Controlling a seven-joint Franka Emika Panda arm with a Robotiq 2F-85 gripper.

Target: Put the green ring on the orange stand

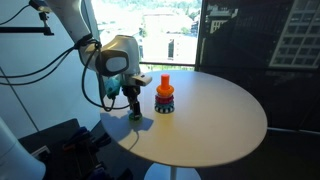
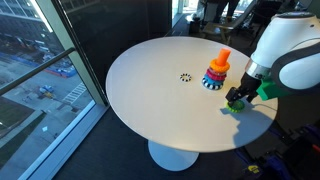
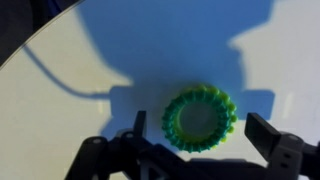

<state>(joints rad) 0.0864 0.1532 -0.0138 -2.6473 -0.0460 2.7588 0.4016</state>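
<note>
The green ring (image 3: 200,118) lies flat on the white round table (image 1: 215,120), seen from above in the wrist view. My gripper (image 3: 200,135) is open, its two dark fingers on either side of the ring and not touching it. In both exterior views the gripper (image 1: 134,108) (image 2: 236,100) hangs low over the table edge, and the ring (image 2: 232,107) shows as a green patch just under the fingers. The orange stand (image 1: 164,88) (image 2: 221,62) rises upright from a stack of coloured rings (image 1: 163,102) (image 2: 215,78), a short way from the gripper.
The table stands next to large windows (image 2: 40,60). A small black-and-white toy ring lies near the table's middle. Dark equipment (image 1: 60,145) sits on the floor below the table near the arm's base.
</note>
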